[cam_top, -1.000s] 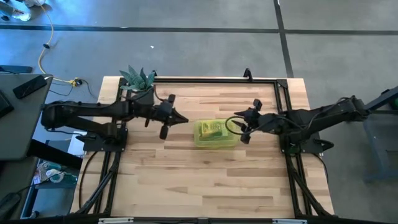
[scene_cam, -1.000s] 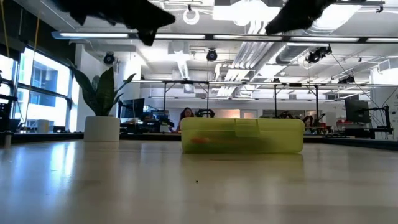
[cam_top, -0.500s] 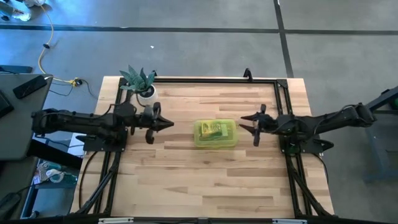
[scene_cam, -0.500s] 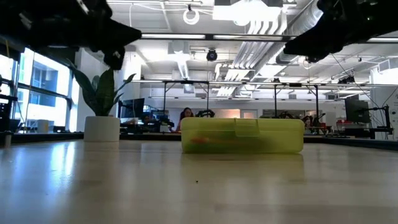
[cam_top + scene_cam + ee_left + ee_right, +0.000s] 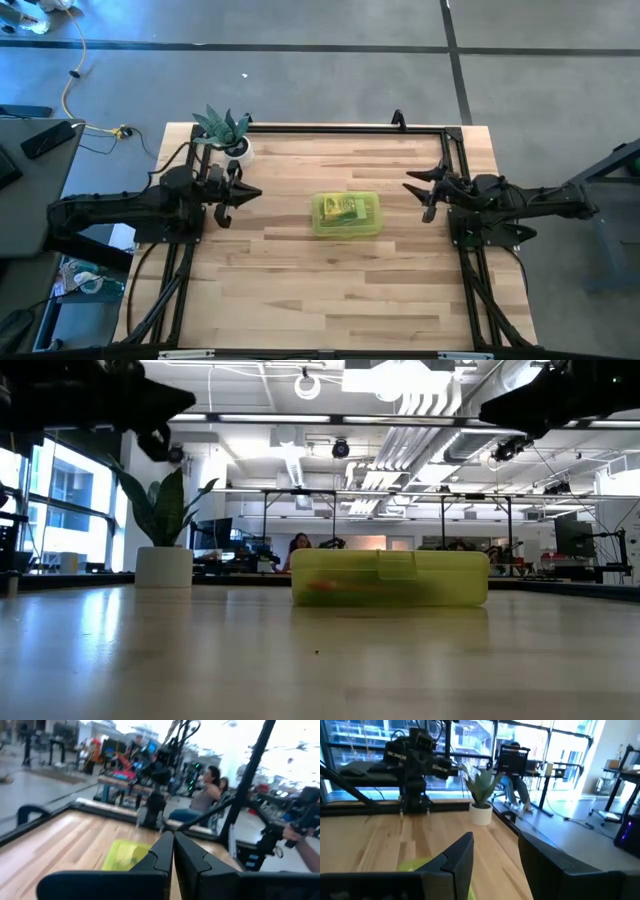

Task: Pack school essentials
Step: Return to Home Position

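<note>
High view: the shut yellow-green case (image 5: 347, 214), holding the crayon box (image 5: 342, 209), sits at the middle of the counter (image 5: 330, 290). The left end effector (image 5: 243, 192) and right end effector (image 5: 425, 190) are well apart from it on either side.
Low view: the case's lid is down.
Left wrist view: the 2 fingers (image 5: 162, 857) are pressed together, empty.
Right wrist view: the fingers (image 5: 460, 855) are parted, empty.

Wooden table (image 5: 330, 270) seen from above, with a black frame rail (image 5: 330, 128) along its far edge. Right in the middle sits the yellow-green plastic case (image 5: 346, 213), lid down, and at table level its front latch (image 5: 396, 565) faces us. Over by the far left corner, the spiky green plant (image 5: 222, 127) stands upright in its white pot (image 5: 237, 149), well apart from the case. Beyond the table a person (image 5: 299, 546) sits among desks, and a yellow cable (image 5: 72, 85) trails on the grey floor
</note>
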{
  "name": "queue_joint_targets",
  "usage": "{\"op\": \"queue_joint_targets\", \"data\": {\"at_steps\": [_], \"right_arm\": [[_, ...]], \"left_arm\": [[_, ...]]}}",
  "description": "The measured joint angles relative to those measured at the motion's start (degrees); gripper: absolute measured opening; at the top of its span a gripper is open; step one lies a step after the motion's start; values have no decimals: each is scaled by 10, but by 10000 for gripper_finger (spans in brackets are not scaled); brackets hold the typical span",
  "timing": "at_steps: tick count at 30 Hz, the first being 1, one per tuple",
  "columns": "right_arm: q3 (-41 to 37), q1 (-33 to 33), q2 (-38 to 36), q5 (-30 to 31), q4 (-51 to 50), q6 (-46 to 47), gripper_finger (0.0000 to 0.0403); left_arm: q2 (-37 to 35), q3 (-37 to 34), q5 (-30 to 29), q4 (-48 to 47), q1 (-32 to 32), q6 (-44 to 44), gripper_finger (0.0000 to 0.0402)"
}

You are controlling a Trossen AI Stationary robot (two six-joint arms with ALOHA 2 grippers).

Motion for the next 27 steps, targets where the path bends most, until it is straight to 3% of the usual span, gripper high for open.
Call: {"op": "queue_joint_targets", "data": {"at_steps": [7, 17, 27], "right_arm": [[-6, -11, -27, -49, -56, 67, 148], [-144, -11, -27, -69, 76, 95, 148], [-141, -11, -28, -28, 50, 37, 148]], "left_arm": [[-68, 0, -77, -125, 7, 30, 5], [-69, -89, -141, -67, -37, 10, 5], [-85, -86, -140, -90, -50, 12, 5]]}}
